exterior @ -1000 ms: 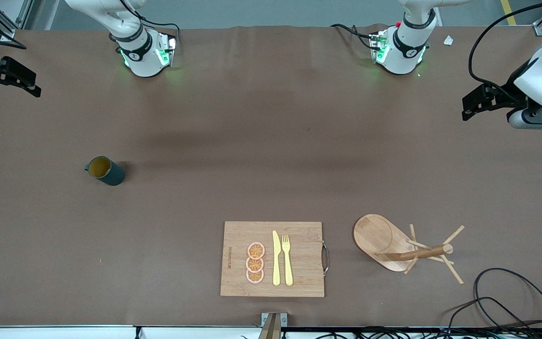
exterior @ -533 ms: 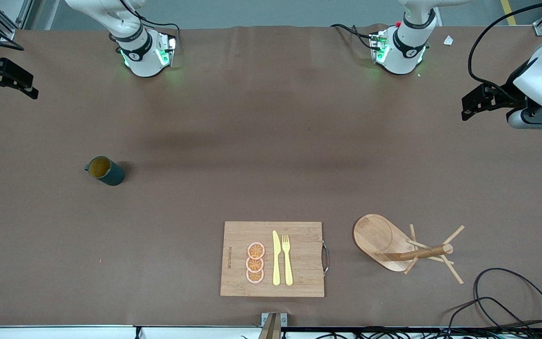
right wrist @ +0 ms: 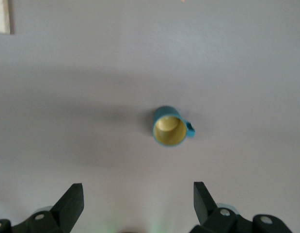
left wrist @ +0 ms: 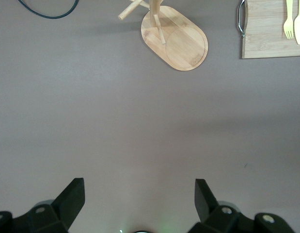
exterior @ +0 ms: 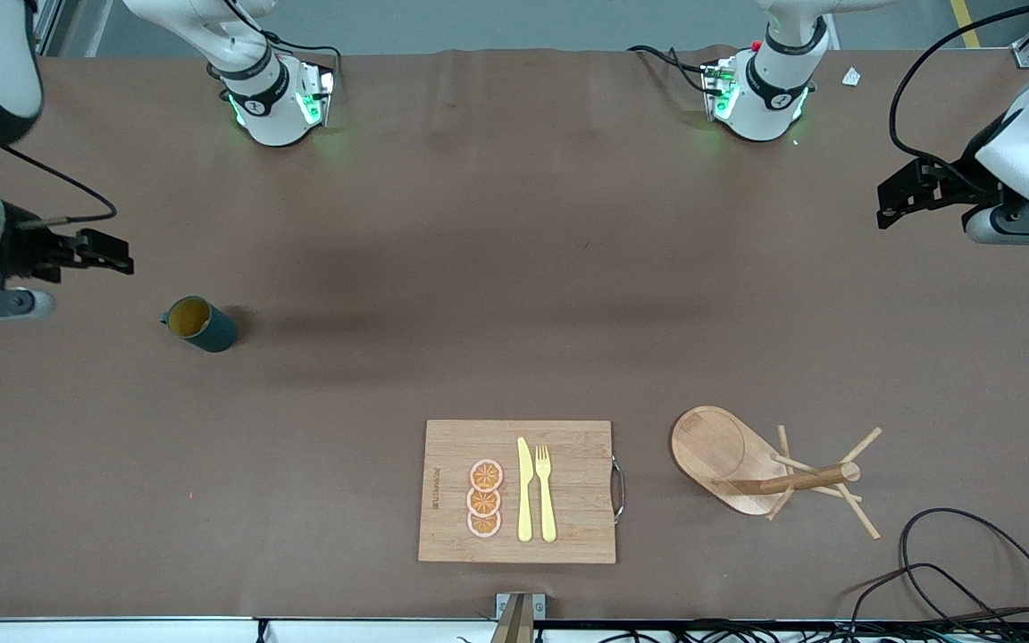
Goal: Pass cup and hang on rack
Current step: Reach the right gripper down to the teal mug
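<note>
Brown table (exterior: 514,268) carries everything. Cutting board (exterior: 516,491) lies near the front camera's edge, mid-table, with a yellow knife (exterior: 524,489), yellow fork (exterior: 546,491) and three orange slices (exterior: 484,498) on it. The rack (exterior: 769,473) stands beside the board toward the left arm's end, upright on its oval base, pegs bare; in the left wrist view the rack (left wrist: 171,34) sits well apart from the left gripper (left wrist: 140,199). Left gripper (exterior: 903,192) hangs over bare table at its own end, fingers spread wide, holding nothing; this arm waits. Right gripper (exterior: 99,252) is over the table at the right arm's end, fingers apart and empty. The cup (exterior: 200,323) stands upright on the table near the right gripper, not touching it, and nearer to the front camera than the spot under that gripper, with its handle turned toward the right arm's end. Right wrist view: cup (right wrist: 170,127) ahead of the open fingers, mouth up, yellow inside showing.
</note>
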